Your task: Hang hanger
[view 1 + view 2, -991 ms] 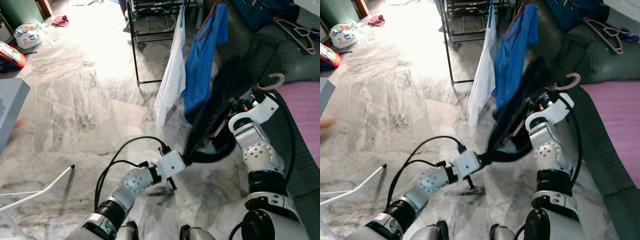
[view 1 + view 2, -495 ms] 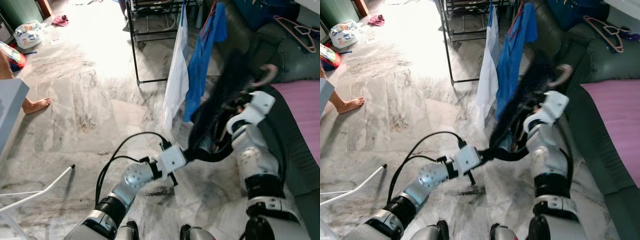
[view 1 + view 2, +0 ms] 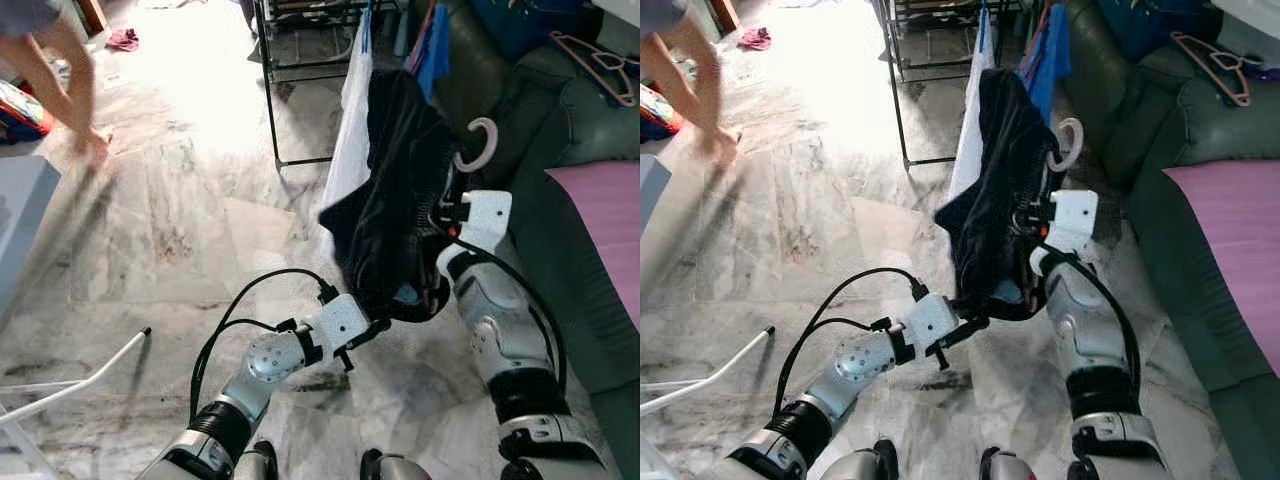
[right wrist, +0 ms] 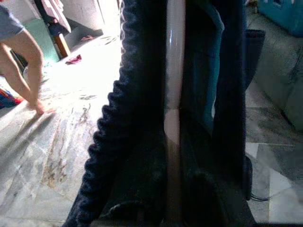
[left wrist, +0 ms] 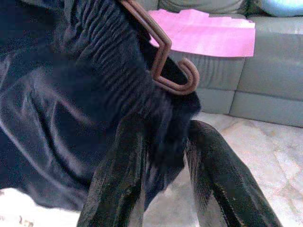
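In the centre of the frame the right end effector [image 3: 1032, 222] holds up a pink hanger [image 3: 476, 146] with a dark garment [image 3: 390, 215] draped over it; its hook rises clear above the silver wrist. In the right wrist view the hanger's pale stem runs between the black fingers, so they look clamped on it, though cloth hides the contact. The left end effector [image 3: 372, 327], low in the centre, has its two fingers [image 5: 118, 182] pinched on the garment's lower hem. The drying rack [image 3: 270, 90] stands in the upper centre, with a white garment [image 3: 350, 130] and a blue shirt [image 3: 432, 50] already on it, the white one just behind the dark cloth. A person [image 3: 60, 75] walks at the upper left, well apart from the robot.

The hook is not yet on the rail. The main risk, as I judge it, is the garment sliding off the hanger if the left arm pulls the hem while the right lifts. The bulky cloth may also hide the rail from the head cameras, so the hook could miss it or snag the blue shirt. A loose grip on the smooth stem could let the hanger twist.
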Robot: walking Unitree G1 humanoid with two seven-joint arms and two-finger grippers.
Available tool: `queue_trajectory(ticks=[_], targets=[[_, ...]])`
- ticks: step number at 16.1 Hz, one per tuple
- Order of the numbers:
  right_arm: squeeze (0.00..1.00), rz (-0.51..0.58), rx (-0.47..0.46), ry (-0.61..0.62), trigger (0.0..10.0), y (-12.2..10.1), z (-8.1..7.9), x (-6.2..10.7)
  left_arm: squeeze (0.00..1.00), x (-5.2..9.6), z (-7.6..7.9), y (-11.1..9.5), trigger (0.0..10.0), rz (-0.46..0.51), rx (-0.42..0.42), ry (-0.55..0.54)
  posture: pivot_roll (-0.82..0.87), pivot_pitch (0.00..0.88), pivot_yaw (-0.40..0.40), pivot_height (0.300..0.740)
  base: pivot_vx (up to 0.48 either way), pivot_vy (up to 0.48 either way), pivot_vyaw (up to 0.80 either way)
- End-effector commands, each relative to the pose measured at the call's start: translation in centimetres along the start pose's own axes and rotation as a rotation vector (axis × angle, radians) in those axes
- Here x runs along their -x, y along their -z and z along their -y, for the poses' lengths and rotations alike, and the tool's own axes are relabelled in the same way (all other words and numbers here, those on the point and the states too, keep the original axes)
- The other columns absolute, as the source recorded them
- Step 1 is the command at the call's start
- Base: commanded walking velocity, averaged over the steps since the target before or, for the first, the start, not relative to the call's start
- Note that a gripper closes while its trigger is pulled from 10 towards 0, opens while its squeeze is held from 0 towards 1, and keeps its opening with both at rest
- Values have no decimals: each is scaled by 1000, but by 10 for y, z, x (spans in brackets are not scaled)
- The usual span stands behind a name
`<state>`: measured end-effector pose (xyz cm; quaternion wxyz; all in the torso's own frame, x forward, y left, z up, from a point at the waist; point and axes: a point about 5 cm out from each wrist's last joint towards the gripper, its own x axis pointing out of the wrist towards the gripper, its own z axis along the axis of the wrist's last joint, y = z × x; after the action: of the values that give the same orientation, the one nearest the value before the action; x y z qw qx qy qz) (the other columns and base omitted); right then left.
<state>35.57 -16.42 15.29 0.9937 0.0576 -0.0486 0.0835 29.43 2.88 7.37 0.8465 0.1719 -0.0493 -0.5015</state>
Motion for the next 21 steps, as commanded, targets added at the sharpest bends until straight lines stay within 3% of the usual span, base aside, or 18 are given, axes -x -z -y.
queue_trajectory(ticks=[1, 5, 12, 16, 17, 18, 19, 21], targets=[[0, 59, 38, -22, 10000, -9, -1, 1, 1000, 0, 6, 0, 10000, 15, -1, 38, -56, 208, 34, 740, 0, 0, 0], [0, 73, 55, -54, 10000, -8, -2, 4, 1000, 4, 5, 1, 10000, 11, -4, 54, -56, 210, 42, 740, 0, 0, 0], [0, 52, 242, -185, 10000, 8, -3, 24, 1000, 26, -15, 2, 10000, 33, -34, -17, -55, 213, 49, 740, 0, 0, 0], [0, 52, 242, -185, 10000, 8, -3, 24, 1000, 26, -15, 2, 10000, 33, -34, -17, -55, 213, 49, 740, 0, 0, 0], [0, 46, 258, -218, 10000, 10, -3, 28, 1000, 29, -20, 1, 10000, 36, -47, -37, -52, 210, 50, 740, 0, 0, 0], [0, -26, 275, -436, 10000, 27, 2, 60, 1000, 35, -60, -18, 10000, 73, -139, -165, -46, 205, 60, 740, 0, 0, 0], [0, -73, 276, -543, 10000, 35, 4, 77, 1000, 38, -79, -31, 10000, 100, -180, -232, -48, 205, 62, 740, 0, 0, 0], [0, -89, 297, -574, 10000, 37, 6, 83, 1000, 37, -85, -36, 10000, 114, -191, -261, -53, 204, 63, 740, 0, 0, 0]])
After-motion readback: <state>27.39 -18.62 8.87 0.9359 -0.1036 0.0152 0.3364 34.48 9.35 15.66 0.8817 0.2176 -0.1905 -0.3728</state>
